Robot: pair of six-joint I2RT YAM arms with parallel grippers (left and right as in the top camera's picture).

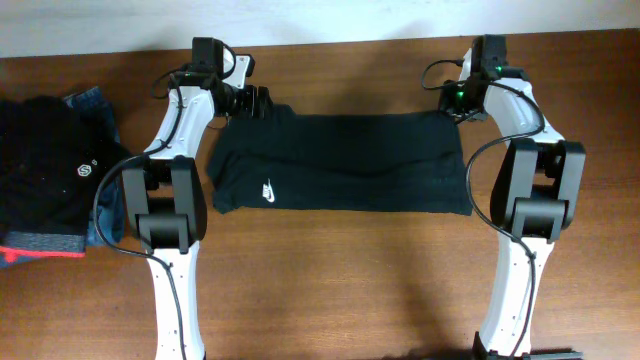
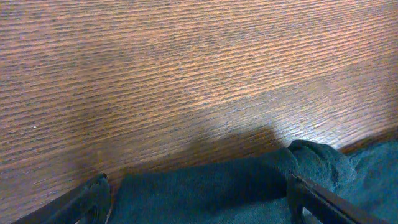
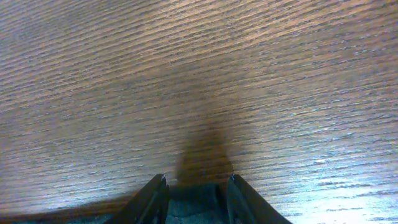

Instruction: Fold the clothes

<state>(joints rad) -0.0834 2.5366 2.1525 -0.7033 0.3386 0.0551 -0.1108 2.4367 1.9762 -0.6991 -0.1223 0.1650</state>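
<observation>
Our left gripper (image 2: 198, 198) is spread wide over the black garment's (image 1: 340, 165) edge; our right gripper (image 3: 194, 194) is only partly closed around its cloth.

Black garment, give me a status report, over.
Left gripper open, straddling the far left corner. Right gripper nearly shut around the far right hem, grip unconfirmed. Black garment lies flat between them. Clothes pile at left, apart from it.

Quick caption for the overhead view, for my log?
Overhead: left gripper and right gripper at far corners of a black fabric garment on a brown wooden table.
</observation>
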